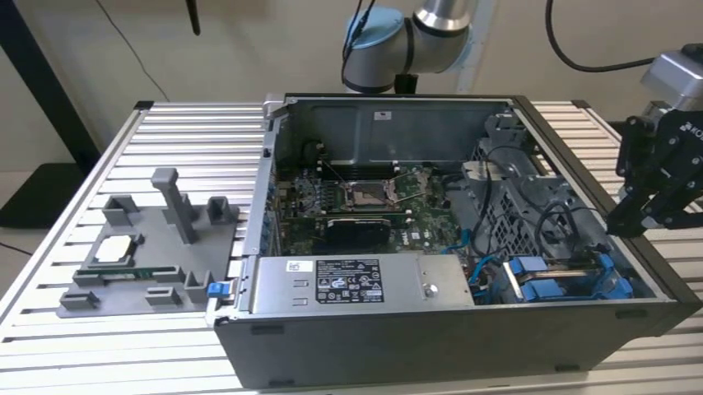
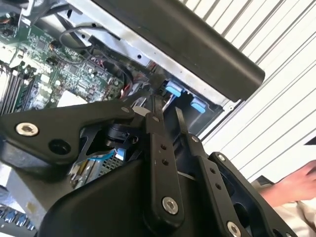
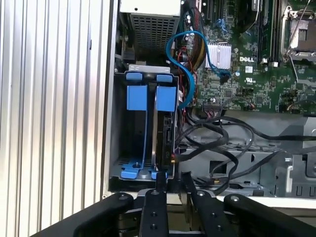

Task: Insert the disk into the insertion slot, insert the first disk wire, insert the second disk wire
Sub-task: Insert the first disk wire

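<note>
The insertion slot (image 3: 118,128) is the grey metal bay with blue clips in the PC case's corner, at the exterior view's lower right (image 1: 555,284). The disk (image 3: 164,133) stands on edge inside it, under a blue carrier tab (image 3: 166,98); a second blue tab lies beside it. Black wires (image 3: 207,131) run to the disk's edge, but I cannot tell whether they are plugged in. A blue cable (image 3: 190,74) loops from the motherboard toward the bay. My gripper (image 3: 174,181) hovers just outside the case wall by the bay (image 1: 628,224), its fingers (image 2: 156,116) slightly apart and empty.
The grey power-supply box (image 1: 363,284) lies along the case's front. The motherboard (image 1: 363,197) fills the case's middle. A grey fixture tray (image 1: 154,247) with parts sits on the slatted table at the exterior view's left. A person's hand (image 2: 291,185) is off to the table's near side, away from the gripper.
</note>
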`<act>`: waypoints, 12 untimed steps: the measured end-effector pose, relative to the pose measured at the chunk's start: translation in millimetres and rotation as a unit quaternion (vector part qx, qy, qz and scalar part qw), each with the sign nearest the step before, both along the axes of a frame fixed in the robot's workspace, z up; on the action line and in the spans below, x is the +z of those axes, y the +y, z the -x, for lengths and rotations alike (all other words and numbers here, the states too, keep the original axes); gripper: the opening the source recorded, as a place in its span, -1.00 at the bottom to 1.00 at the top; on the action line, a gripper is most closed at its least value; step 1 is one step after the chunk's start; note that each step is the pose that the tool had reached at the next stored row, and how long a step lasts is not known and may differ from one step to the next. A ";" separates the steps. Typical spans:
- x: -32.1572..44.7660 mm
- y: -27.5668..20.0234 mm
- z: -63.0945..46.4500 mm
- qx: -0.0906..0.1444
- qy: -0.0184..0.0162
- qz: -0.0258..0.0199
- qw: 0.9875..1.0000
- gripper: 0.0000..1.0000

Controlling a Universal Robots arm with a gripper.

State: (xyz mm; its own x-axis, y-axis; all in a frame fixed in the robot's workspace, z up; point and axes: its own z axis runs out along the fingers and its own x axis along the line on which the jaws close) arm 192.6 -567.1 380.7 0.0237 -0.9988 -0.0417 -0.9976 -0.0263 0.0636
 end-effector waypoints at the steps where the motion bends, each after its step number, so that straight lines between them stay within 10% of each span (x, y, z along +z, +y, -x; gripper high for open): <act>1: -0.2 0.0 -2.8 0.000 0.000 0.000 1.000 1.00; 12: -8.3 7.7 -9.0 -0.006 0.000 0.000 1.000 1.00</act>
State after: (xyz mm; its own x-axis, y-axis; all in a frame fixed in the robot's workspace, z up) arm 201.6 -559.3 372.4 0.0111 -0.9990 -0.0423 -0.9979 -0.0138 0.0635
